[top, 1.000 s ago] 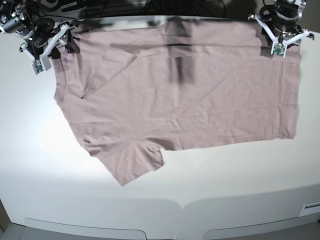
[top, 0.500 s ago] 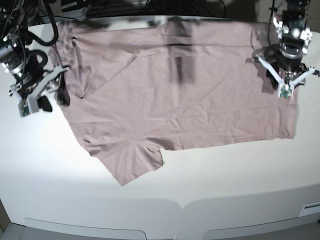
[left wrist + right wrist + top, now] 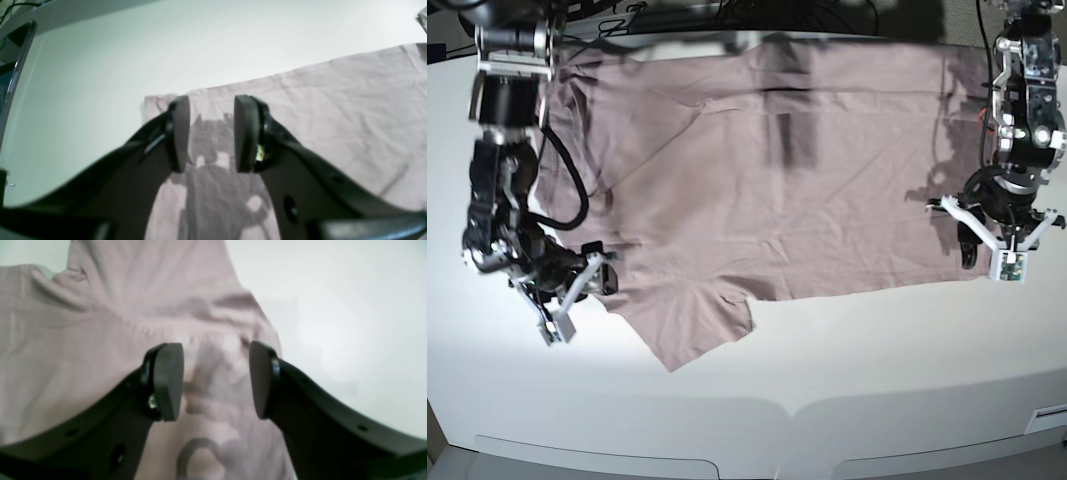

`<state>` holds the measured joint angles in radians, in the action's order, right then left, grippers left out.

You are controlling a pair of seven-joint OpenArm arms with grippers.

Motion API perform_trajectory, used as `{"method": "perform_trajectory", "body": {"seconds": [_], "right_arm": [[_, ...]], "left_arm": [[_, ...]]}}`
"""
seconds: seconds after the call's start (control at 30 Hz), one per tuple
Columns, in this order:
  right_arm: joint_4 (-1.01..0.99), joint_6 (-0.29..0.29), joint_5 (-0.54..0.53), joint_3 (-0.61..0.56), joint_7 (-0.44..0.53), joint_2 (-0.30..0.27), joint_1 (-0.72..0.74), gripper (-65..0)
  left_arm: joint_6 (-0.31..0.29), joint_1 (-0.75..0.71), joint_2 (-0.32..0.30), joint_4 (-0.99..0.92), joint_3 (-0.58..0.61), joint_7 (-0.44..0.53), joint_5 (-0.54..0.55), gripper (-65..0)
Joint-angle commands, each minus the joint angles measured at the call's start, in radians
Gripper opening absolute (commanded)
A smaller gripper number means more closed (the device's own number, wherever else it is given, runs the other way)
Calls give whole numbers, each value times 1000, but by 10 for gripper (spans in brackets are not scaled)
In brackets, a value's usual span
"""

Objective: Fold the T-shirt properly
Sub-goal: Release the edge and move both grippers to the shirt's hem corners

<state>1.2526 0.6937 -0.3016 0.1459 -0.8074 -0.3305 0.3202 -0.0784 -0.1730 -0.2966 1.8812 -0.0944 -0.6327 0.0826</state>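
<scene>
Both arms have come down from the far corners of the T-shirt (image 3: 807,180) to its near edge: the left gripper (image 3: 997,262) now hangs over the near hem corner, the right gripper (image 3: 577,295) over the near sleeve edge, while the shirt lies flat on the white worktop (image 3: 827,400) as before. There is one T-shirt and two grippers. Both sets of fingers (image 3: 245,133) (image 3: 168,380) stand apart, released, with only cloth showing below the gap.

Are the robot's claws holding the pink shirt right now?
No. The left gripper and right gripper both hang open above the T-shirt, with nothing pinched between their pads.
</scene>
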Motion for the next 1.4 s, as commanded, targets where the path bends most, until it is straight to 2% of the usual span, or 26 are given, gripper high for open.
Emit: {"method": "perform_trajectory", "body": {"seconds": [0.0, 0.07, 0.2, 0.33, 0.57, 0.7, 0.8, 0.93, 1.0, 1.1, 1.17, 1.37], "right_arm": [[-19, 4, 16, -11, 33, -15, 60, -331], [-85, -2, 58, -36, 55, -16, 119, -317], [-189, -8, 125, -42, 137, -18, 194, -238], [-288, -22, 170, -42, 239, -18, 222, -238], [-484, -22, 172, -42, 319, -12, 256, -238], [-518, -30, 242, -43, 359, -13, 264, -238], [-543, -40, 247, -43, 401, -11, 264, -239], [-576, -42, 249, -57, 405, 2, 264, -239], [-591, -51, 286, -95, 428, 7, 264, -239], [-610, -95, 354, -179, 466, 10, 264, -239], [-616, -119, 354, -230, 466, 10, 264, -239], [-616, -119, 343, -286, 343, 15, 264, -239]], "left_arm": [[3, 10, -8, 16, -4, 19, -2, -435], [3, 10, -8, 16, -4, 19, -2, -435], [3, 10, -8, 16, -4, 31, -2, -406], [3, 10, -8, 16, -4, 34, -1, -387], [3, 10, -8, 16, -4, 34, 35, -387], [3, 10, -8, 16, -4, 34, 35, -387], [3, 10, -8, 16, -4, 34, 35, -388], [3, 10, -8, 16, -4, 34, 35, -388], [3, 10, -9, 16, -4, 30, 35, -388], [3, 10, -9, 16, -4, 20, 35, -388], [3, 10, -9, 16, -4, 18, 35, -388], [3, 10, -9, 16, -4, 11, 34, -388]]}}
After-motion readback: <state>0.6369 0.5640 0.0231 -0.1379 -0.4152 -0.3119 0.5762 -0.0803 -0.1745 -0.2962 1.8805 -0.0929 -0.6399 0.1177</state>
